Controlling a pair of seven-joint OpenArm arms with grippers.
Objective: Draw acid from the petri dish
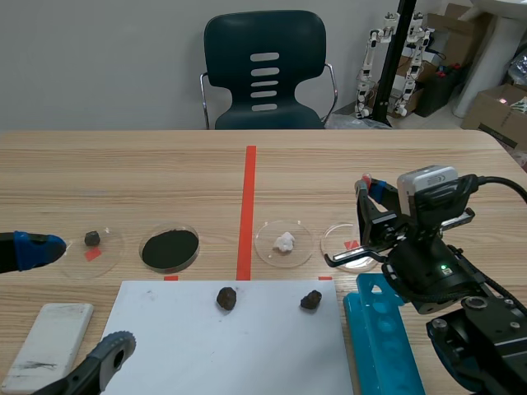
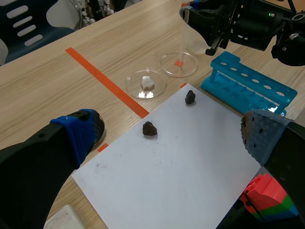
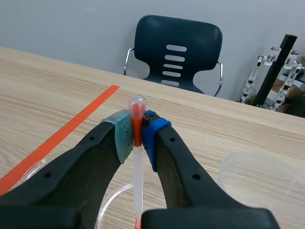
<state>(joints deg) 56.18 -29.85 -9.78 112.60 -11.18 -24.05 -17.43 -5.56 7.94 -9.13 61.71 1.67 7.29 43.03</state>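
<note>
Pipette (image 3: 137, 107) bulb pinched in right jaws, tip down in petri dish (image 1: 338, 237), right of centre tabletop. Left jaws wide, near left. Likely drawing; next, ease squeeze.

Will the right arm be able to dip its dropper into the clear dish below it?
Probably yes. The right end effector is shut on the pipette, which hangs over the rightmost petri dish with nothing between them; the blue test tube rack stands aside.
</note>
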